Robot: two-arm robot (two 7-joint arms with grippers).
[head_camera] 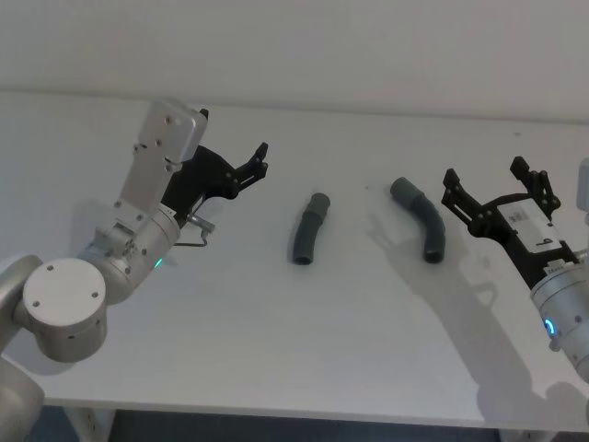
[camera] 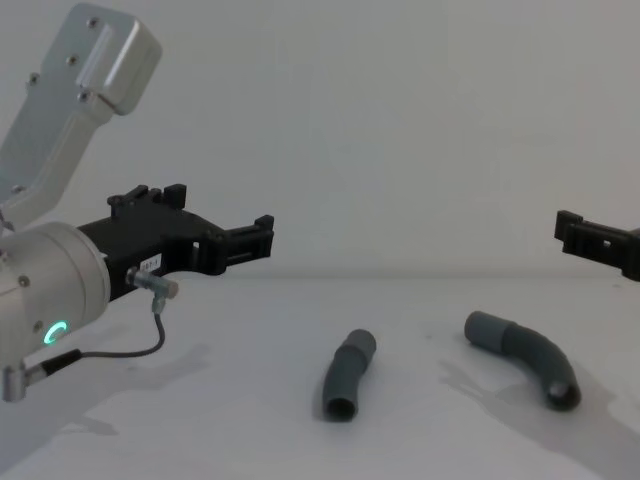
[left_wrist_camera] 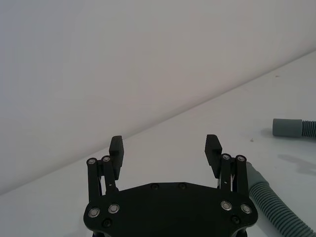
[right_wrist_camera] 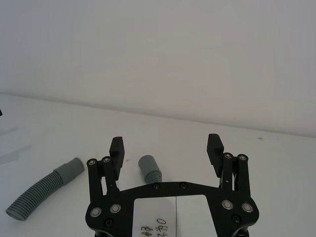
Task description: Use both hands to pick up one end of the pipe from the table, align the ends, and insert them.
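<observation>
Two dark grey pipe pieces lie apart on the white table (head_camera: 276,350). The short, slightly bent piece (head_camera: 310,230) (camera: 348,375) is left of centre, with its collar end (head_camera: 319,201) toward the back. The longer curved elbow (head_camera: 420,217) (camera: 520,350) is to its right, with its collar (head_camera: 402,191) at the back left. My left gripper (head_camera: 261,159) (left_wrist_camera: 165,148) hovers open to the left of the short piece, above the table. Open too, my right gripper (head_camera: 486,175) (right_wrist_camera: 165,148) hangs just right of the elbow (right_wrist_camera: 149,169), holding nothing.
A plain pale wall stands behind the table's far edge. A thin grey cable (camera: 150,340) loops under the left wrist. Bare table surface stretches in front of both pieces toward the near edge (head_camera: 304,414).
</observation>
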